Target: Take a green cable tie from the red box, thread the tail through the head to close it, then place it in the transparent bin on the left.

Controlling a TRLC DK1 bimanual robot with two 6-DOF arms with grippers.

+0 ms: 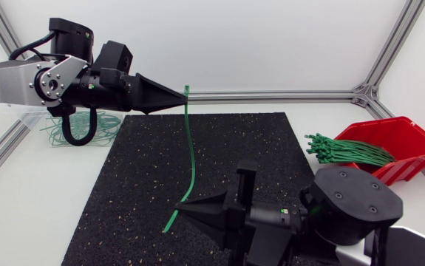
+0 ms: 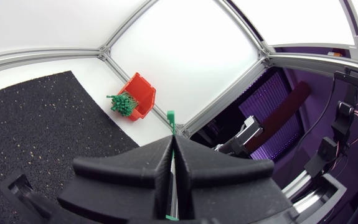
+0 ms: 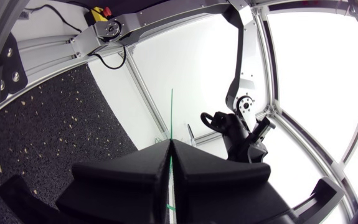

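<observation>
A green cable tie [image 1: 191, 151] hangs almost upright over the black mat [image 1: 138, 192]. My left gripper [image 1: 182, 97] is shut on its upper end, and the head [image 2: 171, 117] pokes out past the fingertips in the left wrist view. My right gripper [image 1: 180, 210] is shut on the lower part, with the tail end [image 1: 171, 224] sticking out below. In the right wrist view the strap [image 3: 171, 118] rises straight ahead of the shut gripper [image 3: 170, 144]. The red box [image 1: 404, 140] with a bundle of green ties [image 1: 345, 150] stands at the right. The transparent bin [image 1: 38, 118] sits at the left, under my left arm.
Several closed green ties [image 1: 105, 122] lie in and around the transparent bin. The red box [image 2: 140, 93] and its ties [image 2: 121, 103] show beyond the mat in the left wrist view. My left arm [image 3: 241, 106] shows beyond the strap in the right wrist view.
</observation>
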